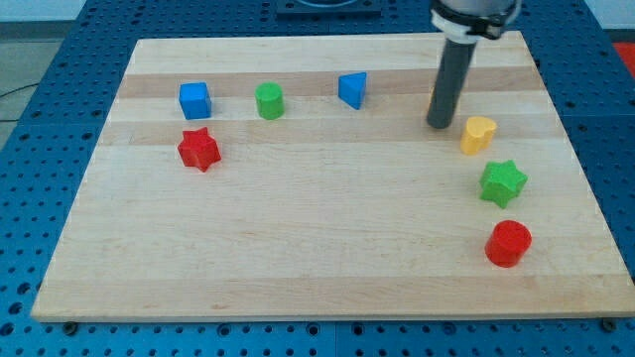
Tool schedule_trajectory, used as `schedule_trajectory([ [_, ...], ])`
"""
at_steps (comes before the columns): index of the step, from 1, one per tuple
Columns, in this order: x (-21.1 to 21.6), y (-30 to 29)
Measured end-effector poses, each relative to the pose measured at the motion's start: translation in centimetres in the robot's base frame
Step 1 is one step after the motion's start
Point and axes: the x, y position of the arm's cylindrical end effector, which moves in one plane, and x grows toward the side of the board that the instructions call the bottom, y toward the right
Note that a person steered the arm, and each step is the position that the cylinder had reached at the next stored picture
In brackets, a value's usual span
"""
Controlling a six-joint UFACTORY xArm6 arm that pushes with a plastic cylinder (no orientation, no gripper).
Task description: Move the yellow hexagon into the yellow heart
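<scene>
The yellow heart lies on the wooden board at the view's right. My dark rod comes down from the top, and my tip rests on the board just left of the heart, with a small gap between them. A thin yellow-orange sliver shows at the rod's left edge. It looks like the yellow hexagon, almost wholly hidden behind the rod, up and left of the heart.
A blue cube, a green cylinder and a blue triangle stand in a row near the top. A red star lies at the left. A green star and a red cylinder lie below the heart.
</scene>
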Motion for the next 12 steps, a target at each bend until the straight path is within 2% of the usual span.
schedule_trajectory([
  [1, -0.7, -4.5],
  [2, -3.4, -1.8],
  [3, -3.4, 4.6],
  [6, -3.4, 5.7],
  [7, -6.1, 4.6],
  [8, -9.2, 8.7],
  [9, -8.4, 17.4],
  [10, -3.3, 17.7],
  [12, -2.5, 10.1],
])
